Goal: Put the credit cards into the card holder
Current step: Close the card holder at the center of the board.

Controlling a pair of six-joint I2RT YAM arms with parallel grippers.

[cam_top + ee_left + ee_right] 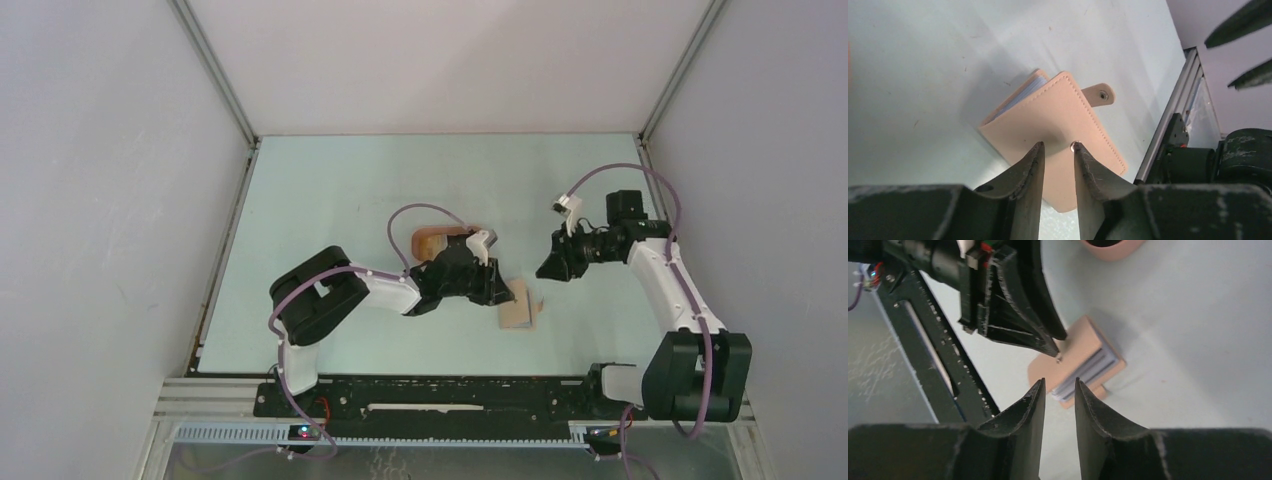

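Note:
The tan card holder [518, 308] lies nearly folded on the table, snap tab [1103, 94] sticking out. Pale layered edges [1087, 371] show between its covers; I cannot tell if they are cards or sleeves. Loose credit cards seem to lie in the tray. My left gripper [497, 290] hovers just over the holder's cover [1058, 112], jaws a little apart and empty [1058, 145]; it also shows in the right wrist view [1048, 342]. My right gripper [550, 268] hangs to the right and above the holder [1068, 347], jaws a little apart and empty [1059, 381].
A salmon-pink oval tray [432, 240] sits behind the left gripper and shows at the top of the right wrist view [1108, 247]. The black base rail [450, 395] runs along the near table edge. White walls enclose the table.

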